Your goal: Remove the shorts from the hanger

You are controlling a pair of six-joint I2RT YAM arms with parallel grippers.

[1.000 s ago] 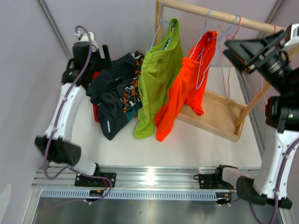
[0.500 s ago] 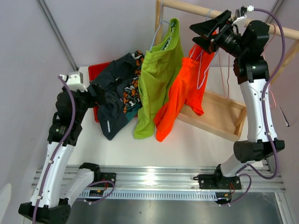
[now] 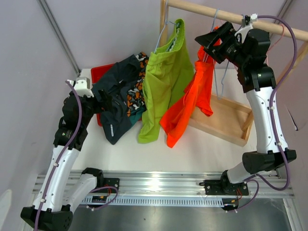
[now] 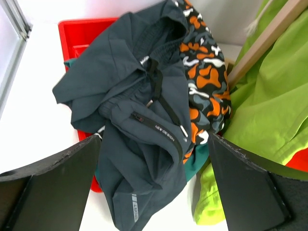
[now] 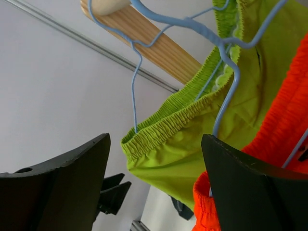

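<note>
Lime green shorts (image 3: 166,79) hang on a blue hanger (image 5: 226,57) from the wooden rod (image 3: 231,17). Bright orange shorts (image 3: 190,103) hang beside them on the right. Dark navy shorts (image 3: 115,98) lie piled over camouflage shorts (image 3: 136,94) and teal shorts (image 4: 199,156) on a red tray (image 3: 98,74). My left gripper (image 3: 103,100) is open and empty, just left of the pile; the navy shorts (image 4: 139,120) fill its view. My right gripper (image 3: 210,42) is open, up at the rod beside the orange waistband (image 5: 279,139), facing the lime shorts (image 5: 207,144).
The rod stands on a wooden rack with a tray-like base (image 3: 226,120) at the back right. A bare blue hanger (image 3: 219,82) dangles right of the orange shorts. A grey wall closes the left side and back.
My right gripper has swung in from the right to the rod and dropped slightly, and the orange shorts have shifted. My left arm has come forward from the back left to the pile.
</note>
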